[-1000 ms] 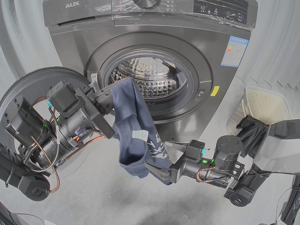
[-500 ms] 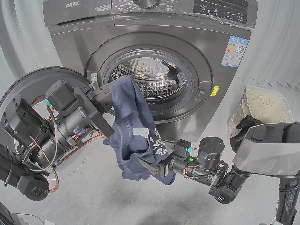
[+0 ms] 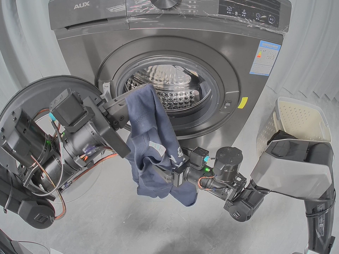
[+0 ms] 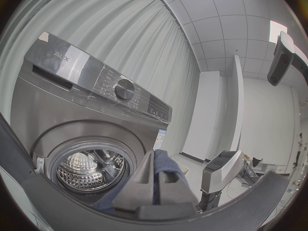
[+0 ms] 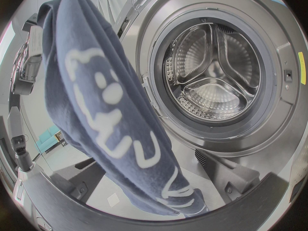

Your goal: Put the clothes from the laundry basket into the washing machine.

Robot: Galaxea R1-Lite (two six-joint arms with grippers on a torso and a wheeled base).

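The left jaws are clamped on the top edge of the navy garment (image 3: 148,124), and the right jaws are spread wide around its hanging end. It is held mid-frame before the drum (image 3: 166,78) of the washing machine (image 3: 88,50). It is judged limp and light, best pinched at a bunched fold.

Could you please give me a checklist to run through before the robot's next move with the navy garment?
1. Washing machine door open: ok, swung aside.
2. Drum free: ok, nothing seen inside it.
3. Left gripper shut on the navy garment at its top: ok.
4. Right gripper closed on the hanging lower part: not ok, jaws apart around the cloth.
5. Garment inside the drum: not ok, it hangs before the opening.
6. Laundry basket emptied: cannot tell, its inside is mostly hidden.
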